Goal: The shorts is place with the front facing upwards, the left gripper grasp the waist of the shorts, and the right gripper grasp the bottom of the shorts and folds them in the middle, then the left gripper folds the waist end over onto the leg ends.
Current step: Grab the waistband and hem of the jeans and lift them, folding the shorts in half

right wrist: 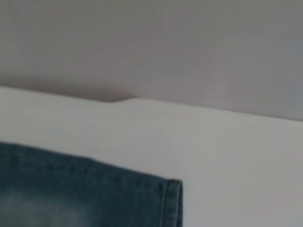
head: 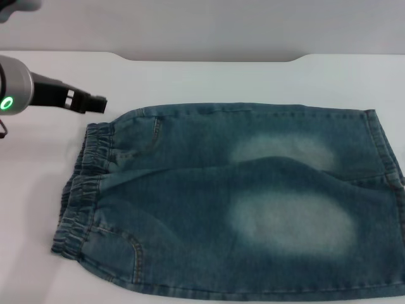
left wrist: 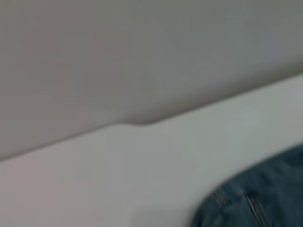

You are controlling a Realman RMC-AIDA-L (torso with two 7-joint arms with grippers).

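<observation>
The blue denim shorts [head: 221,202] lie flat on the white table, with two pale faded patches facing up. The puckered elastic waist [head: 82,190] is at the left. The straight leg hems [head: 386,145], the bottom of the shorts, are at the right and run off the frame edge. My left gripper [head: 95,102] hovers above the table just beyond the waist's far corner, clear of the cloth. The left wrist view catches a corner of the shorts [left wrist: 265,194]. The right wrist view shows a stitched hem corner [right wrist: 173,203]. The right gripper is out of view.
The white table [head: 209,79] stretches behind the shorts to a back edge with a raised step [head: 209,58], and a grey wall stands beyond. Bare table lies left of the waistband. The near edge of the shorts reaches the bottom of the head view.
</observation>
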